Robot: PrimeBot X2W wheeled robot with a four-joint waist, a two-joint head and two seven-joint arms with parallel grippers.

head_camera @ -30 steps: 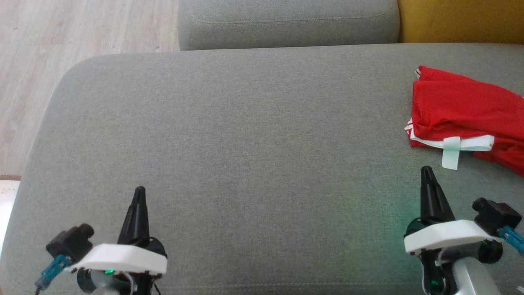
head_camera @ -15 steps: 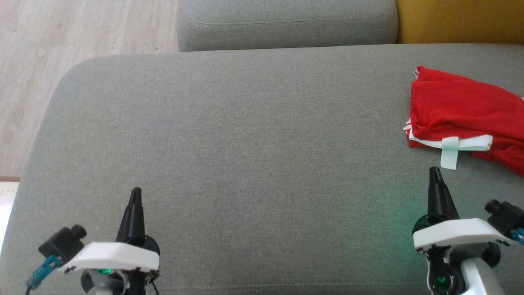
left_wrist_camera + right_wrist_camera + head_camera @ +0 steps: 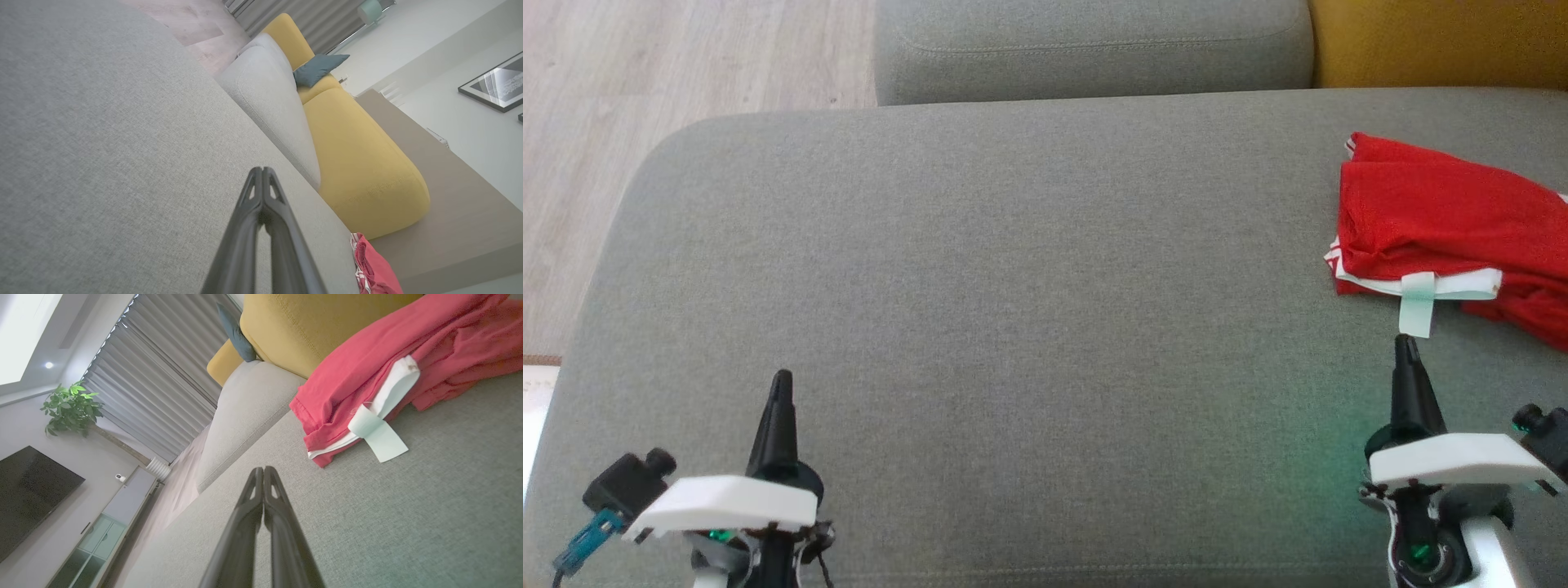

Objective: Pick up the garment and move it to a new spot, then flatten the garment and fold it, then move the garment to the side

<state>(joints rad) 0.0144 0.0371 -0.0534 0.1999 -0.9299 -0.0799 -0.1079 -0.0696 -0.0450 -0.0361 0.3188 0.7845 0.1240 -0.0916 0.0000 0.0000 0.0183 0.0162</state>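
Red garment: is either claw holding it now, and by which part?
Nothing is held: left claw and right claw are shut, empty; the red garment lies loose on the sofa seat.

I had open room across the grey seat (image 3: 1029, 269) from its left edge through the middle, so either arm could pass there. At the far right the red garment (image 3: 1437, 220) lay in the way, its white tab just ahead of my right gripper (image 3: 1403, 343), fingers pressed together. The grey back cushion (image 3: 1094, 49) and yellow cushion (image 3: 1437, 41) walled the far side. Wooden floor (image 3: 645, 82) lay beyond the left edge.
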